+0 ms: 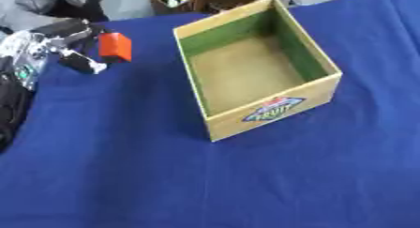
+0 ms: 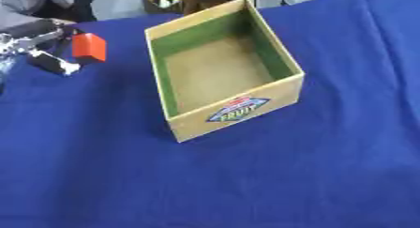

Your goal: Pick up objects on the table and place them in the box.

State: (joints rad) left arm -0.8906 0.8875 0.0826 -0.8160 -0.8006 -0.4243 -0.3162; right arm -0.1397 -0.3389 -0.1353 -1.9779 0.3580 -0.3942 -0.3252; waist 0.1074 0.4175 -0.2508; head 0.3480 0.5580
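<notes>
While the left hand (image 1: 70, 46) pinches an orange block (image 1: 115, 46) above the blue table (image 1: 123, 175), the open-topped wooden box (image 1: 271, 112) waits beside it, empty, likely to receive it.

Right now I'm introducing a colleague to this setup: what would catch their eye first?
The open wooden box stands out, sitting mid-table on the blue cloth, with green inner walls, nothing inside and a fruit label on its near side. To its left, the robot's left hand holds an orange block between fingers and thumb. The right hand is out of sight.
</notes>
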